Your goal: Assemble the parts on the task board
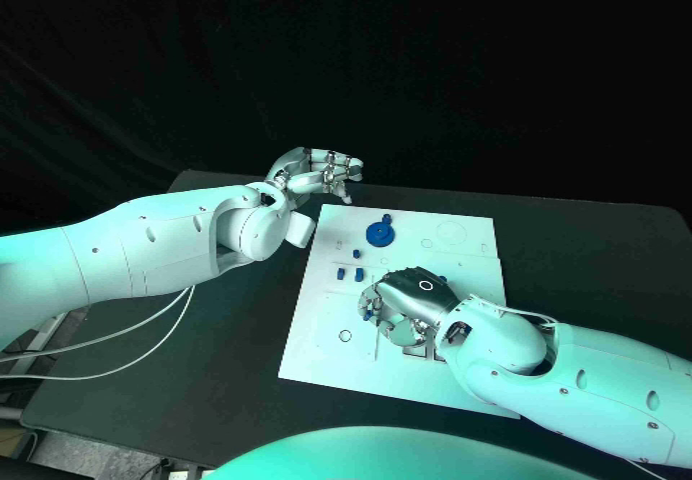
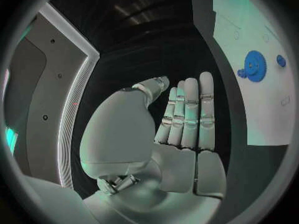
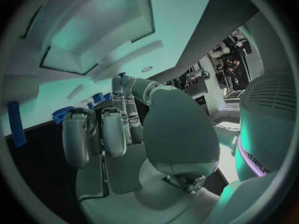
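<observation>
On the black table (image 1: 216, 380), the white task board (image 1: 454, 255) carries a blue gear (image 1: 378, 234) and small blue parts (image 1: 351, 272). Right hand (image 1: 408, 305) rests curled over the board's middle; whether it grasps anything is unclear. Left hand (image 1: 315, 172) hovers off the board's far-left corner, fingers straight, released.

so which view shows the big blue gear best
The left wrist view: the big blue gear shows whole and large there, its teeth plain, on the task board. The head view shows it whole but small, near the board's far edge. The right wrist view catches what may be its toothed rim beside the right hand.
</observation>
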Controlling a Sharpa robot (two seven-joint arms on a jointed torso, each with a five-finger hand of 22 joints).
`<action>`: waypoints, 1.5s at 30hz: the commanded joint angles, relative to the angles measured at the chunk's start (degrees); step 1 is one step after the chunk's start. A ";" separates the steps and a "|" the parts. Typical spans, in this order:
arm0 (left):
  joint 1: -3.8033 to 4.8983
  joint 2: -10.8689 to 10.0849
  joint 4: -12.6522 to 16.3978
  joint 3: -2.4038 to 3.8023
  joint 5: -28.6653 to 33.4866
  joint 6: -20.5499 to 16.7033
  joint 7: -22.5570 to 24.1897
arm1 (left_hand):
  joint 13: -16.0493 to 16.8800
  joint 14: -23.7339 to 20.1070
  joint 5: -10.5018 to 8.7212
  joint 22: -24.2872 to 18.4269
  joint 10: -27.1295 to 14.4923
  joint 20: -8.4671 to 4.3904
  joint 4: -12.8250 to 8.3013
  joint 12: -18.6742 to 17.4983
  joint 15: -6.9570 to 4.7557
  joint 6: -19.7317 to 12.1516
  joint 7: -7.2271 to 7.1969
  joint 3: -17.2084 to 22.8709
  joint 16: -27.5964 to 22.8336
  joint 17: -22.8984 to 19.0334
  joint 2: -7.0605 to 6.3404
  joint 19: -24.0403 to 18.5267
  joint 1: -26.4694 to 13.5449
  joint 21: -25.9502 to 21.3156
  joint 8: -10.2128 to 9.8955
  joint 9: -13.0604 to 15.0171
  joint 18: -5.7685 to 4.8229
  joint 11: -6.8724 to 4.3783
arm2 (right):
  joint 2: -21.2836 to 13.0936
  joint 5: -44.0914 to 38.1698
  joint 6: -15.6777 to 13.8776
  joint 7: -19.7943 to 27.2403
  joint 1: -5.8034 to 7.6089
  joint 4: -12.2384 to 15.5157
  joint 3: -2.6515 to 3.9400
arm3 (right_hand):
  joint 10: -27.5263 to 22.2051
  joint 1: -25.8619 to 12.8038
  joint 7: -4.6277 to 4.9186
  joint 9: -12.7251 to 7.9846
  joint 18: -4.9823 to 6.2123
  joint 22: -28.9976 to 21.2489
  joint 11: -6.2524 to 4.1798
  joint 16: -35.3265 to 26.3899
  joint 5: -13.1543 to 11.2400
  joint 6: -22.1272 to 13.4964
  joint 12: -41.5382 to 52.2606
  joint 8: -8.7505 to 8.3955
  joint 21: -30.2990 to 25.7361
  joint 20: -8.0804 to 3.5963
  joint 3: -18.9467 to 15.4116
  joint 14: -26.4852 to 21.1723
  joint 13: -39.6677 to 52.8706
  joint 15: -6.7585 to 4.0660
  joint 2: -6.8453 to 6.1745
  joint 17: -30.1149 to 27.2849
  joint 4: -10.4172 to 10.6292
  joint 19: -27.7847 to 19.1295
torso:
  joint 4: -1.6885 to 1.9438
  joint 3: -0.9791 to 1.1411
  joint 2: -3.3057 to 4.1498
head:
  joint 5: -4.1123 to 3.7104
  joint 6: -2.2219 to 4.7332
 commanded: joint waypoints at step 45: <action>0.06 -0.60 0.09 0.04 0.32 1.12 -0.45 | -0.01 -0.34 0.26 -0.12 -0.58 0.38 0.20 0.18 0.34 -0.18 0.13 -0.40 -0.18 -0.12 0.24 0.16 0.16 -0.33 -0.24 -0.10 0.67 0.10 | -7.14 1.05 -2.63 -2.54 3.20 5.49 0.89 | -7.18 -6.22 0.89 -1.25 0.44 8.71 1.26 -1.72 2.23 -8.15 -4.14 -5.22 -6.49 1.01 -6.34 1.68 -0.90 1.29 -4.82 -3.29 2.61 -0.59 | -0.02 -0.05 -0.03 | -2.42 1.70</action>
